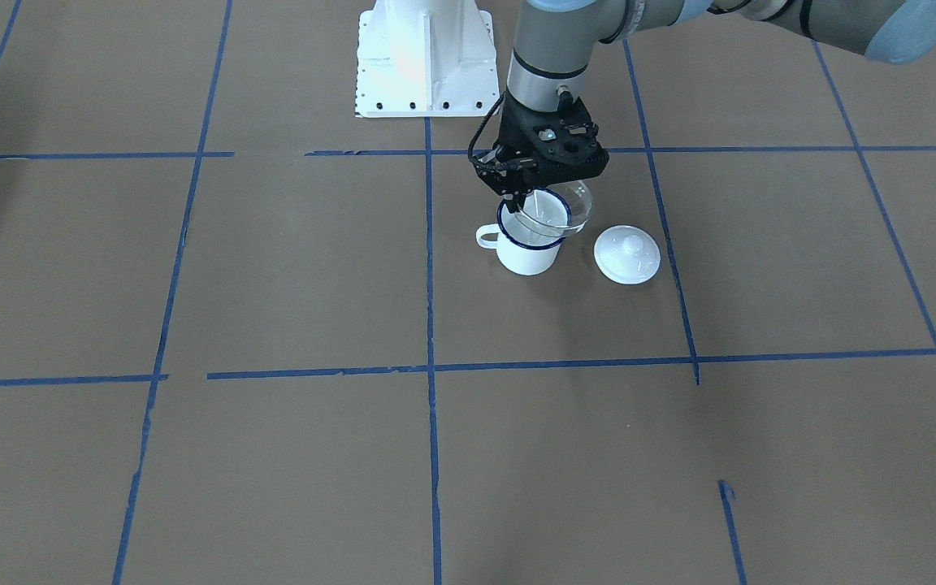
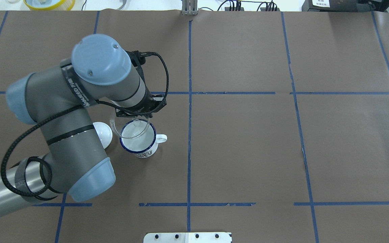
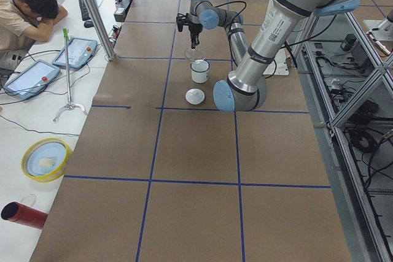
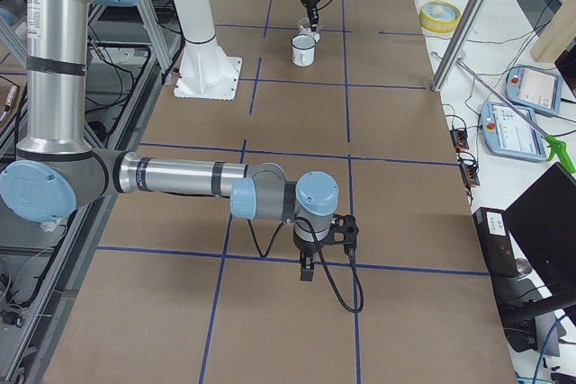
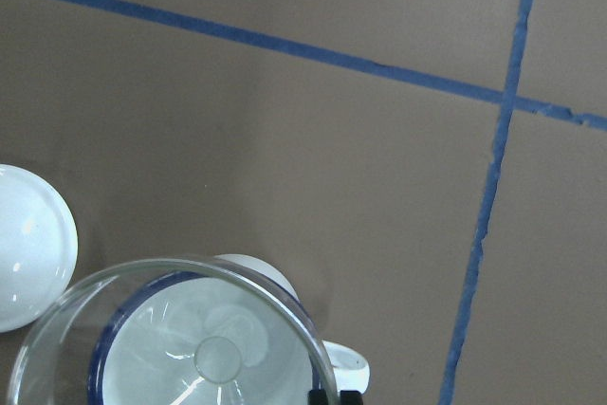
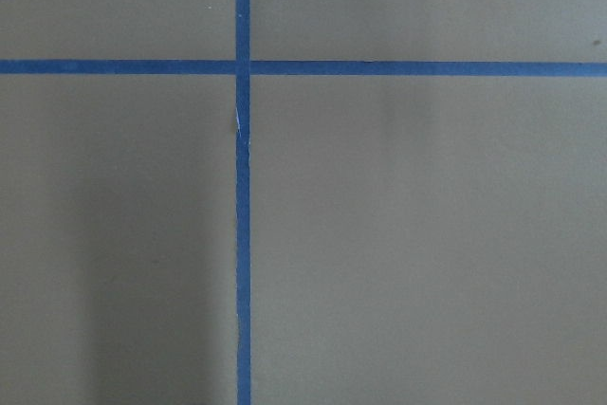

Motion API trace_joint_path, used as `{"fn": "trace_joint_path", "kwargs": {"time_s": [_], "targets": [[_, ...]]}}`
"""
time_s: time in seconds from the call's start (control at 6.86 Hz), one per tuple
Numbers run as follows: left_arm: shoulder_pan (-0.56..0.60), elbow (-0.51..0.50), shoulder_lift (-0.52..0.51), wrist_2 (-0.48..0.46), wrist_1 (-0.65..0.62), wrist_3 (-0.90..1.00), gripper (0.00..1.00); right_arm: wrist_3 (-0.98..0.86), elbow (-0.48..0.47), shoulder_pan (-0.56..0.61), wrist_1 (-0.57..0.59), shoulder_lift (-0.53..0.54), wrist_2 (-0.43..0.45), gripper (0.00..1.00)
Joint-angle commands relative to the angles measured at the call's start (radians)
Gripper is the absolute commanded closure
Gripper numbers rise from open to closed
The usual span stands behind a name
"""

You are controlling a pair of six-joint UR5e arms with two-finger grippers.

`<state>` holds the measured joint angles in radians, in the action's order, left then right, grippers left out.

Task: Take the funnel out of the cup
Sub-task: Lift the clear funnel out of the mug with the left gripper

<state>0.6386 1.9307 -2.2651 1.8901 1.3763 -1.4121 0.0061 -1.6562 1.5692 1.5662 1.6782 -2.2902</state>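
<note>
Funnel (image 1: pixel 567 210), clear and tilted, hangs from the left gripper (image 1: pixel 518 201), whose two fingers are clamped on its rim; in the overhead view that pinch sits at about 1 o'clock on the cone. The funnel is raised above the cup (image 1: pixel 526 253) and offset toward 10 o'clock from the mug's centre in that view. Its spout is over the mouth, though whether the tip dips below the blue rim cannot be told. The cup stands upright with its handle at 3 o'clock. A white domed lid (image 1: pixel 627 254) lies just beside it at 9 o'clock, apart from it, on the brown table (image 1: pixel 273 268). Far off, the right gripper (image 4: pixel 307 273) hangs low over the table; whether its jaws are open or closed cannot be told.
</note>
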Motion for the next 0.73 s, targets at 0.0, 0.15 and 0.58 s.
{"fn": "trace_joint_path", "kwargs": {"time_s": [0.0, 0.15, 0.58], "targets": [[0.116, 0.076, -0.004, -0.005, 0.007, -0.066, 1.00, 0.000, 0.000, 0.000, 0.000, 0.000, 0.000, 0.00], [0.119, 0.071, -0.007, -0.107, 0.097, -0.273, 1.00, 0.000, 0.000, 0.000, 0.000, 0.000, 0.000, 0.00], [0.115, -0.176, 0.021, -0.442, 0.580, -0.838, 1.00, 0.000, 0.000, 0.000, 0.000, 0.000, 0.000, 0.00]]}}
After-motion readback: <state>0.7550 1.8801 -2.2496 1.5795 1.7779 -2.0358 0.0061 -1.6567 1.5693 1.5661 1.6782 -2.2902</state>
